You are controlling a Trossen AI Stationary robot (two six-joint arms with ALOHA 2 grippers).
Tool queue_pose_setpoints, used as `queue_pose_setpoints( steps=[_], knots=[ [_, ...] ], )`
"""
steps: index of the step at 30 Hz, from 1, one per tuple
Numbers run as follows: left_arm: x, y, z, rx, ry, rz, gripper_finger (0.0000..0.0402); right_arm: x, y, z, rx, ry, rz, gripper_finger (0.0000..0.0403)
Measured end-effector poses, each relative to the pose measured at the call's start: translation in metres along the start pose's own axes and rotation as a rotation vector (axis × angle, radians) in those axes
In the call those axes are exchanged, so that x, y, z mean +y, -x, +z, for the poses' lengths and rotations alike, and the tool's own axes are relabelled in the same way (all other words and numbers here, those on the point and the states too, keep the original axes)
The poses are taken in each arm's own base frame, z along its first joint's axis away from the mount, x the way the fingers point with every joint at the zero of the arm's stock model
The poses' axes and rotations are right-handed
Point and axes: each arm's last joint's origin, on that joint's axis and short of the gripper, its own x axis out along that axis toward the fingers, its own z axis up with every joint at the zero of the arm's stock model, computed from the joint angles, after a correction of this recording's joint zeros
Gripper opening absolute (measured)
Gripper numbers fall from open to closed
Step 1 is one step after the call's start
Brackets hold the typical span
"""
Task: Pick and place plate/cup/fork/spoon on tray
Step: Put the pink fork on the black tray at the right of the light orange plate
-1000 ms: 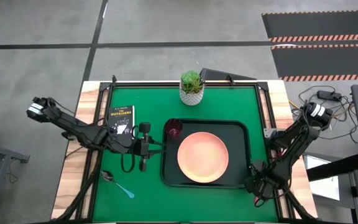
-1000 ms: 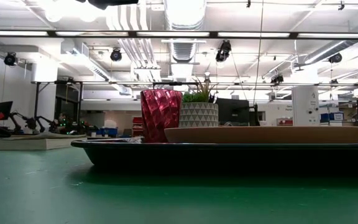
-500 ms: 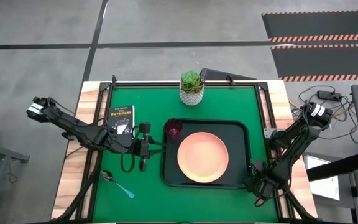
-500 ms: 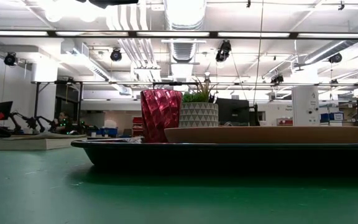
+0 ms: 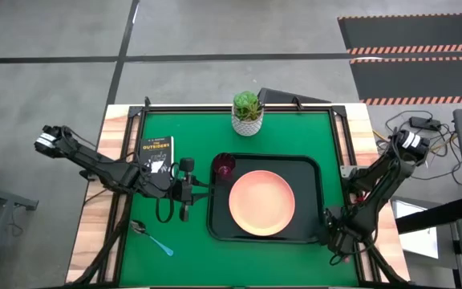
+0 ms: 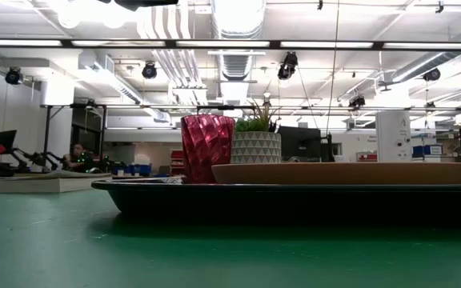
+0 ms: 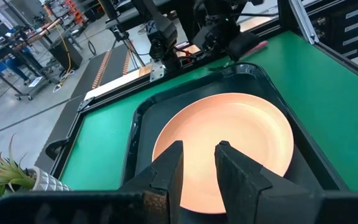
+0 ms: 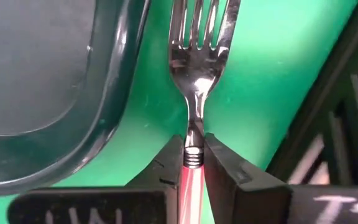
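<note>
The black tray (image 5: 215,226) lies mid-table with the peach plate (image 5: 261,202) on it and the dark red cup (image 5: 224,167) in its far left corner. The blue-handled spoon (image 5: 152,238) lies on the green mat at the near left. The fork (image 8: 197,56) is just above the mat outside the tray's near right corner, and my right gripper (image 8: 193,158) is shut on it there (image 5: 333,234). My left gripper (image 7: 199,168) hovers at the tray's left edge (image 5: 201,190), fingers a little apart, holding nothing. My right gripper pinches the fork between its two fingers where the pink handle meets the metal neck (image 8: 193,151). The fingers come from above, pointing down, and lie across the handle. The fork is lifted just off the mat beside the tray's rim (image 8: 114,112), tines pointing away from the fingers.
A white pot with a green plant (image 5: 247,112) stands at the far edge and a small black book (image 5: 156,152) lies at the far left. The table frame's rail (image 5: 351,172) runs close by my right arm. Green mat shows along the near edge.
My right gripper has risen slightly at the tray's near right corner. The tray, plate, cup and spoon have stayed in place.
</note>
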Motion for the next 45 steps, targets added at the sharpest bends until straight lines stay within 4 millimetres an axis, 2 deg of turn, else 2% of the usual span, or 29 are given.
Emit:
queue_pose_setpoints(
  steps=[11,21,25,29,38,42,45],
  knots=[
    [0.000,0.000,0.000,0.000,0.005,0.000,0.0074,-0.020,0.029,0.013,0.005,0.002,0.006,0.0031],
    [0.000,0.000,0.000,0.000,0.005,0.000,0.0074,-0.028,0.063,0.017,0.052,0.033,0.219,0.0030],
    [0.000,0.000,0.000,0.001,0.005,0.000,0.0074,-0.023,0.080,0.017,-0.036,0.048,0.392,0.0030],
    [0.000,0.000,0.000,0.001,0.005,0.000,0.0074,-0.013,0.087,0.020,-0.134,0.012,0.519,0.0030],
    [0.000,0.000,0.000,0.000,0.005,0.000,0.0074,0.013,0.090,0.042,-0.189,-0.015,0.534,0.0035],
    [0.000,0.000,0.000,0.001,0.005,0.000,0.0074,0.026,0.095,0.060,-0.220,-0.017,0.566,0.0031],
    [0.000,0.000,0.000,0.001,0.005,0.000,0.0074,0.030,0.097,0.078,-0.218,-0.020,0.525,0.0031]
  ],
)
